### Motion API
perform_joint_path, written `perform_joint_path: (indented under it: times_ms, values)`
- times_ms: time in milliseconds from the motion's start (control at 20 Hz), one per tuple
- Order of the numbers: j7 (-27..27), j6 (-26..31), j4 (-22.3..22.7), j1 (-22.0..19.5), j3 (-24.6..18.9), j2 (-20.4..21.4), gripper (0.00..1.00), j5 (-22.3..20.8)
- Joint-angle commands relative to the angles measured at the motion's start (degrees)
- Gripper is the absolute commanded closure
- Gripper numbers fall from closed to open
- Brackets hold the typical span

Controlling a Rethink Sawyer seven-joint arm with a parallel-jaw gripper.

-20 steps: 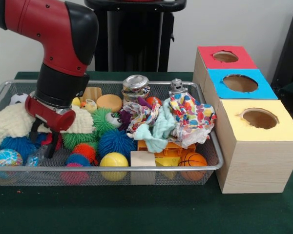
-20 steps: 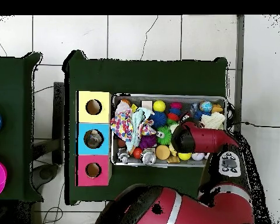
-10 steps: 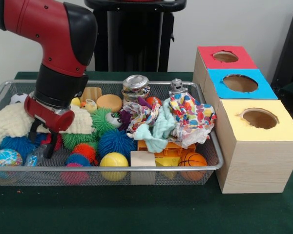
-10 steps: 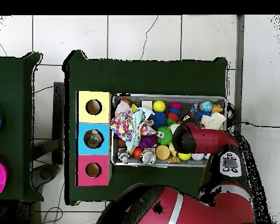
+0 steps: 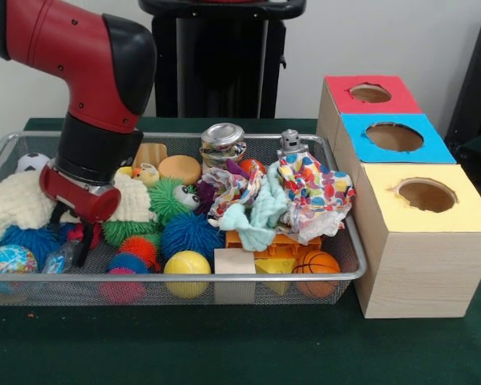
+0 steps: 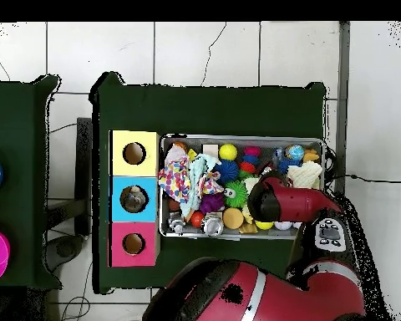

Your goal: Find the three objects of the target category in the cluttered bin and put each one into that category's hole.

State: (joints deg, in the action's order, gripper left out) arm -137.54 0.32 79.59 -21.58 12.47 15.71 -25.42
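Note:
The wire mesh bin is full of toys; it also shows in the overhead view. My gripper hangs at the bin's left end, over the blue and red spiky balls, with its two dark fingers apart. A small see-through plastic bottle lies right below the fingers, beside a globe ball. I cannot tell whether they touch it. The other bottles are hidden. The red-faced hole is on the farthest box, at the lower left of the box row in the overhead view. The arm hides part of the gripper from above.
The blue-faced hole and the yellow-faced hole stand nearer in the same row. In the bin are a shiny metal can, a grey toy robot, a spotted cloth, a cream fluffy cloth, a yellow ball and a basketball.
The arm has leaned slightly to the left and the wrist has shifted a little with it. The gripper stays over the same spot and nothing in the bin has moved.

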Motion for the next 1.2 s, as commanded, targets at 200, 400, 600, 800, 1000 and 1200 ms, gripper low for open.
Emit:
perform_joint_path:
  times_ms: [200,400,600,800,1000,1200]
  values:
    - [-1.92,-4.62,-2.91,-3.95,-0.55,-5.23,0.0,-1.53]
    - [-0.89,-4.68,-3.6,-5.0,-1.57,-5.67,0.0,-1.89]
    - [-0.38,-4.73,-4.25,-5.39,-1.97,-5.65,0.0,-2.07]
    - [-0.11,-4.14,-3.94,-5.71,-2.49,-5.34,0.0,-2.17]
    - [0.51,-3.26,-3.94,-6.43,-3.57,-5.07,0.0,-2.51]
    - [1.31,-2.17,-3.6,-7.27,-4.81,-4.67,0.0,-2.95]
